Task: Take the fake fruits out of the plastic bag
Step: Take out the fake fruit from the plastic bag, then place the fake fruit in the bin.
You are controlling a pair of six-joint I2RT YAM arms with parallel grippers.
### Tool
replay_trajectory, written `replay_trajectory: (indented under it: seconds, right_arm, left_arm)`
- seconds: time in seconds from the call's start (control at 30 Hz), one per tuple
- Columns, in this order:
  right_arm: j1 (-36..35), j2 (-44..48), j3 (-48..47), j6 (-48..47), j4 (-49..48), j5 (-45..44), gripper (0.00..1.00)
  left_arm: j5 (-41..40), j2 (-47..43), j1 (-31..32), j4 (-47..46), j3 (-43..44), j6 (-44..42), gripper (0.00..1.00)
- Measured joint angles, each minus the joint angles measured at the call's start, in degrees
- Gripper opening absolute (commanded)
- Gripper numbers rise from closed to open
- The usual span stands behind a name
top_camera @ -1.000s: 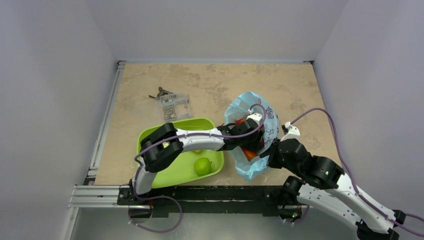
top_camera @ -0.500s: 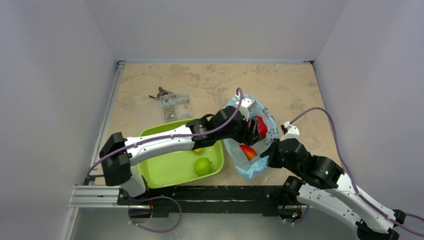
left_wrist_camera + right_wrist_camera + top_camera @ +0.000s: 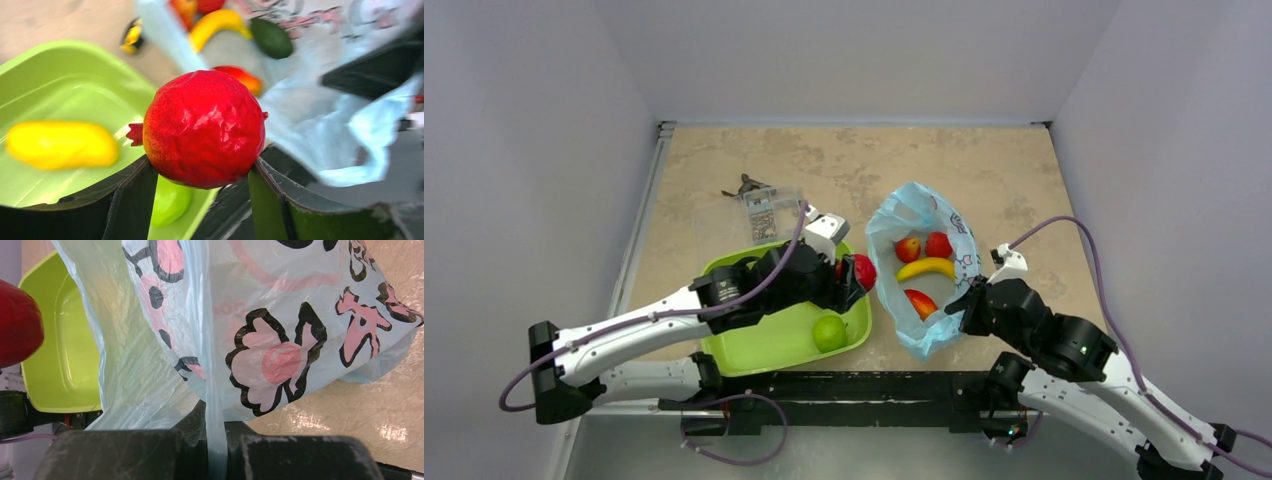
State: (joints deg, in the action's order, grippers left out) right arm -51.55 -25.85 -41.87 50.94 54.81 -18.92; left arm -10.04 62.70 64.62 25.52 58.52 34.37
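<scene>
1. The left gripper is clamped on a red round fruit, with one finger on each side. It holds the fruit above the right end of the green tray, just beside the plastic bag.
2. The right gripper is pressed together on the bag's near edge, pinching a fold of the thin film.
3. The bag lies on the table with its mouth open. Inside are the banana, a small red-yellow apple, a second red fruit and the mango.
4. The left wrist view also catches the avocado beside the banana.
5. In the tray, the green apple and a yellow oval fruit lie below the held fruit.
</scene>
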Motion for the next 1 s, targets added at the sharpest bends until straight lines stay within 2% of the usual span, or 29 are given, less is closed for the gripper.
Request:
replay_trajectory:
  seconds: [0.17, 0.3, 0.43, 0.53, 0.67, 0.77, 0.83, 0.9, 1.0]
  right_arm:
    - [0.0, -0.1, 0.0, 0.0, 0.0, 0.0, 0.0]
    - [0.0, -0.5, 0.0, 0.0, 0.0, -0.2, 0.0]
    - [0.0, -0.7, 0.0, -0.1, 0.0, -0.8, 0.0]
    - [0.0, -0.7, 0.0, -0.2, 0.0, -1.1, 0.0]
    - [0.0, -0.7, 0.0, -0.5, 0.0, -1.1, 0.0]
    - [0.0, -0.7, 0.0, -0.7, 0.0, -1.1, 0.0]
    - [0.0, -0.7, 0.0, -0.7, 0.0, -1.1, 0.0]
    - [0.0, -0.7, 0.0, -0.8, 0.0, -1.1, 0.0]
    - [0.0, -0.8, 0.0, -0.9, -0.1, -1.1, 0.0]
  left_arm:
    - [-7.2, -8.4, -3.5, 8.9, -7.7, 1.3, 0.07]
    - [-7.3, -10.9, -8.2, 10.8, -12.7, 2.8, 0.08]
    - [-4.4, -9.0, -9.4, 8.4, -15.5, 4.3, 0.13]
    - [-1.7, -3.0, -9.4, 4.9, -15.2, 5.6, 0.16]
    - [1.0, 6.7, -9.4, 3.2, -13.2, 7.0, 0.48]
    - [2.1, 10.3, -9.4, 2.5, -12.3, 7.5, 0.7]
    - [2.4, 10.3, -9.4, 2.4, -12.2, 7.9, 0.89]
    - [2.4, 9.7, -9.4, 2.4, -12.2, 8.3, 0.96]
    - [2.4, 8.0, -9.4, 2.5, -12.1, 8.5, 0.99]
